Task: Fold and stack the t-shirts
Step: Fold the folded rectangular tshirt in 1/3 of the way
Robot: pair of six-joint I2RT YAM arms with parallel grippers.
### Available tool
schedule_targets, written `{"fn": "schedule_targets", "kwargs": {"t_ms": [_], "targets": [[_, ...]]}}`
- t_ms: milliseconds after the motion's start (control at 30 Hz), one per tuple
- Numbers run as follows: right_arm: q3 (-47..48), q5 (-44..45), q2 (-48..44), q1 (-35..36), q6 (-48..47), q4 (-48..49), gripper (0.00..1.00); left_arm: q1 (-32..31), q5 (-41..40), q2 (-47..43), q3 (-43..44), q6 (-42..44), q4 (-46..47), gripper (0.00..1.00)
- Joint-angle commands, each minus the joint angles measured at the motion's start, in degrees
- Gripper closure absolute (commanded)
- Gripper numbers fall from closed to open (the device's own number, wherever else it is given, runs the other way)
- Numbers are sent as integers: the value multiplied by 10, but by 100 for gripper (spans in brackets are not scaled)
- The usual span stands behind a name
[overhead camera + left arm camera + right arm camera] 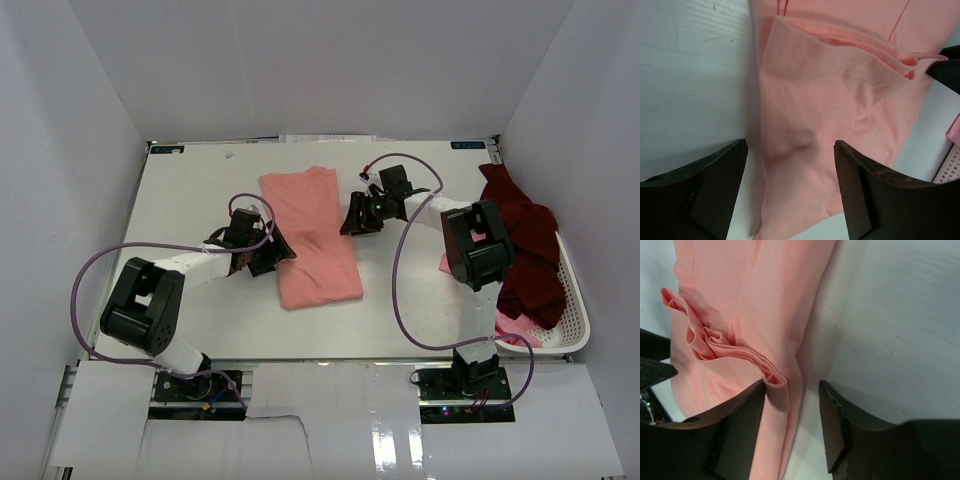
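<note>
- In the middle of the table (200, 200), the salmon-pink t-shirt (312, 235), folded into a long narrow strip and lying flat.
- Strip running from near the far edge of the table toward the near edge, a little slanted, the near end more to the right.
- At the left long side of the strip, toward its near end, the left gripper (272, 252), low over the cloth.
- In the left wrist view, jaws wide apart and clamped on nothing. Between the two dark fingers (715, 200) only pink cloth with a soft wrinkle, and farther ahead a stitched sleeve hem with some layers of fold.
- At the right long side of the strip, about halfway along, the right gripper (352, 220), also low at the cloth.
- In the right wrist view, jaws apart but much narrower than on the left. Between them a bunched fold of the shirt's edge, touching one finger (740, 435). Between the cloth and the other finger, a gap of bare table, so not clamped on the cloth.
- Between the two grippers, the whole width of the strip.
- Along the right edge of the table, the white slotted basket (575, 300).
- In the basket, the dark maroon t-shirt (520, 240), unfolded, heaped up and reaching past the far end of the basket.
- Under the maroon heap, at the near end of the basket, a small visible part of the lighter pink t-shirt (515, 330), crumpled.
</note>
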Motion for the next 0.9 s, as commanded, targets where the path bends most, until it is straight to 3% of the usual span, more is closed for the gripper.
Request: {"fn": "schedule_targets", "kwargs": {"t_ms": [0, 267, 300, 400, 533, 867], "targets": [[4, -32, 19, 0, 11, 35, 50, 3, -14, 31, 7, 16, 6, 19], [-3, -50, 33, 0, 23, 56, 66, 13, -36, 57, 16, 31, 1, 28], [-6, -48, 34, -1, 23, 55, 78, 15, -38, 58, 17, 33, 0, 29], [-16, -46, 28, -5, 24, 55, 87, 25, -43, 69, 27, 51, -2, 37], [-38, -40, 12, -16, 26, 63, 90, 64, -21, 96, 52, 66, -9, 54], [-94, -44, -31, -28, 35, 81, 91, 86, 20, 161, 110, 78, -4, 60]]}}
